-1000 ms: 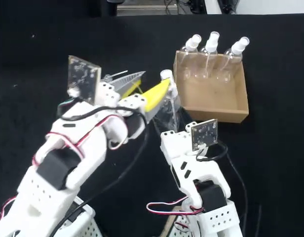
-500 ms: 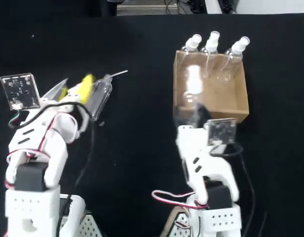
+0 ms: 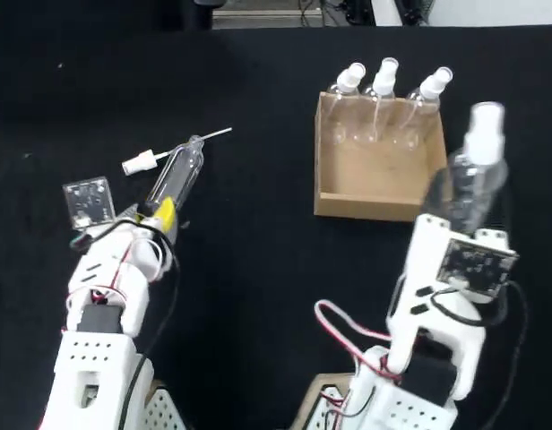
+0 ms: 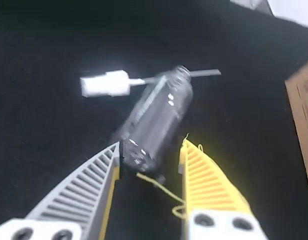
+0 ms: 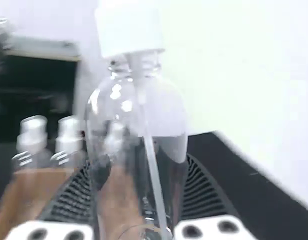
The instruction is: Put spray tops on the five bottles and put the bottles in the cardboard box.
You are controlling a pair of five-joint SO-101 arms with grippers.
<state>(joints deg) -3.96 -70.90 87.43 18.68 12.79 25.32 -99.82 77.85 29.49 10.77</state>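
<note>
At the left, our left end effector (image 4: 151, 146) sat released, fingers spread either side of the base of a lying bottle (image 3: 175, 175). A loose spray top (image 3: 140, 163) lay just beside its neck, the thin tube running past the mouth. A broad stretch of black worktop (image 3: 258, 233) separated these from the cardboard box (image 3: 382, 211), where three capped bottles (image 3: 383, 85) stood along the far wall, bare floor before them. At the box's right edge, our right end effector (image 5: 139, 167) was clenched on an upright capped bottle (image 3: 473, 184).
</note>
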